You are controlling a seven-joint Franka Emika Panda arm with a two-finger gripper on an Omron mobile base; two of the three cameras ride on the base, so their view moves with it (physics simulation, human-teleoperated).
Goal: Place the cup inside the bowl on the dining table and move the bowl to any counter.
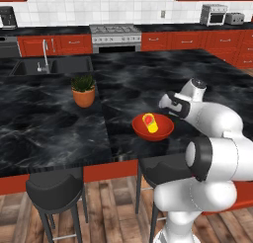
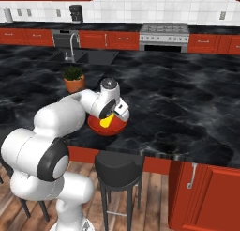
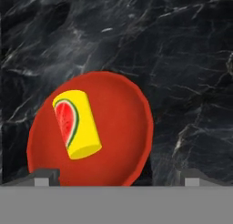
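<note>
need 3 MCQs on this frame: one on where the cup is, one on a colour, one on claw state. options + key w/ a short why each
1. Where is the cup?
A. upright on the dining table beside the bowl
B. lying on its side inside the bowl
C. held in the claw

2. What colour is the pot of the plant on the dining table?
A. orange
B. white
C. blue

3. How does the claw stand?
A. shut on the bowl's rim
B. shut on the cup
C. open, holding nothing

Key:
1. B: the hand view shows the yellow cup on its side within the red bowl's rim.
2. A: the left base view shows an orange pot under the green leaves.
3. C: the two finger tips sit far apart at the bottom of the hand view, with nothing between them.
</note>
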